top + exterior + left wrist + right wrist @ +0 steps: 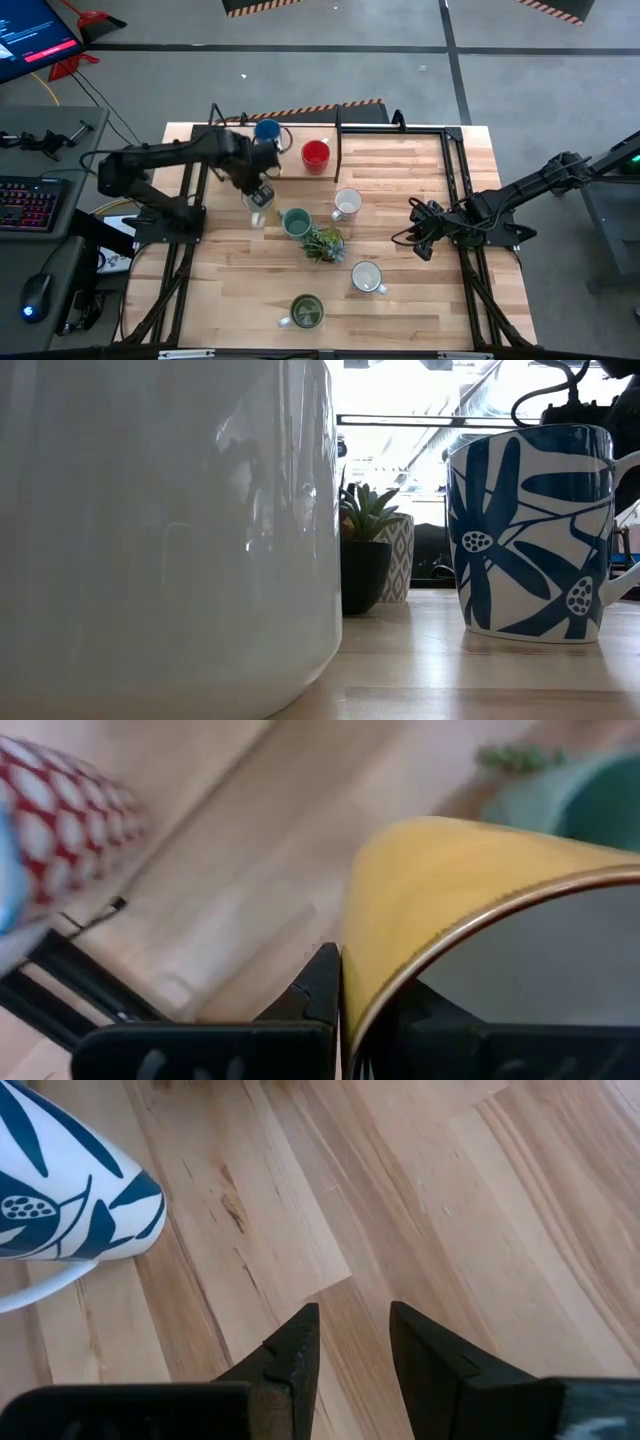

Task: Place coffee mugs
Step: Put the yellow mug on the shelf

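Note:
My left gripper [257, 192] is shut on a mug [450, 890] that is yellow outside and white inside, near the table's far left part. Around it stand a blue mug [267, 130], a red mug [316, 155], a teal mug [296, 222], a white mug [346, 203], another white mug [366, 277] and an olive green mug [305, 312]. My right gripper [352, 1335] is open and waits low over bare wood at the table's right, beside a white mug with blue leaves [60, 1180]. My left gripper holds the yellow mug by its rim wall [352, 1005], with one finger [318, 988] outside the wall and the other inside the hollow. The gripper comes at it from above in the high view. Whether the mug's base is on the table cannot be told.
A small spiky green plant [323, 243] stands mid-table between the teal and white mugs. A black frame rail [338, 135] runs along the far edge and down both sides. The low view is filled by a large white mug [160, 540] and the blue-leaf mug [530, 530].

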Controlling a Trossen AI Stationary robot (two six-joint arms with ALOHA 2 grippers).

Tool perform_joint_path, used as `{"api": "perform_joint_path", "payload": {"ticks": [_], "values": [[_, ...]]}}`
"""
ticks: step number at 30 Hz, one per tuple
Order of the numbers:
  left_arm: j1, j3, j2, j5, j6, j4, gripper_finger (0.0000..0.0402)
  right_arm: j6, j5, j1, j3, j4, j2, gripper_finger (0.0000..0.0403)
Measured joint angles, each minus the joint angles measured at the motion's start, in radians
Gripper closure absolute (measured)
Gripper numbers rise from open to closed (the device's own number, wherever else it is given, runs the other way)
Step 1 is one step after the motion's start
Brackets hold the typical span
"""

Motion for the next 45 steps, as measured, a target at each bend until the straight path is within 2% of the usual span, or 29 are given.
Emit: {"api": "perform_joint_path", "payload": {"ticks": [8,19,26,45], "values": [[0.154,0.001,0.045,-0.005,0.103,0.062,0.0392,0.003,0.000,0.000,0.000,0.011,0.000,0.0299],[0.238,0.052,0.186,-0.009,0.255,0.072,0.0392,0.003,0.000,0.000,0.000,0.034,0.000,0.0299],[0.296,0.115,0.202,-0.023,0.297,0.062,0.0392,0.000,0.000,0.000,0.000,0.034,0.000,0.0299],[0.432,0.115,0.202,-0.066,0.348,0.067,0.0392,0.026,-0.007,0.000,0.000,0.044,0.000,0.0299]]}}
